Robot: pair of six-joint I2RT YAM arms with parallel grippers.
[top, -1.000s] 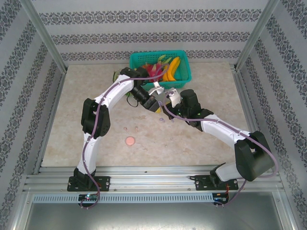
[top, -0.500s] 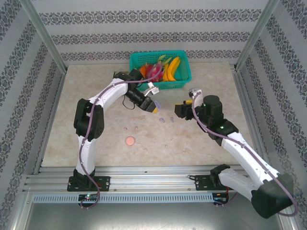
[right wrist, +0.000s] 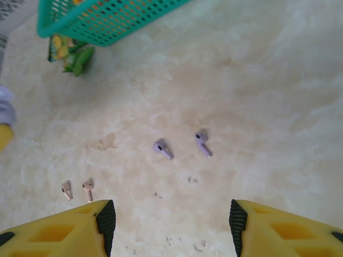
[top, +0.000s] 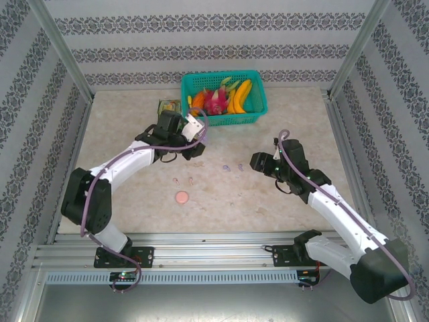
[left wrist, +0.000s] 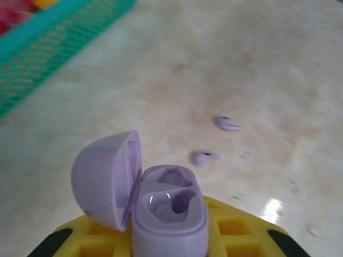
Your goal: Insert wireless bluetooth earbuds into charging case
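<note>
Left gripper (top: pixel 193 150) clamped on open lilac case (left wrist: pixel 169 211), sockets look empty, just near-side of basket (top: pixel 228 119). Right gripper (right wrist: pixel 170 219) spread, holding nothing, above two lilac buds (right wrist: pixel 162 149) farther from basket. Best: descend straight, pinch one stem, case level.

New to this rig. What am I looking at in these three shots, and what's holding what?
These are two robot arms bolted to a table's near edge. One picture looks down from above; the other two come from a camera on each wrist. The left claw is shut on an open lilac charging case. The right claw is open and empty. On the table lie two lilac earbuds, two pink earbuds, a round pink case and a teal basket of fruit.
</note>
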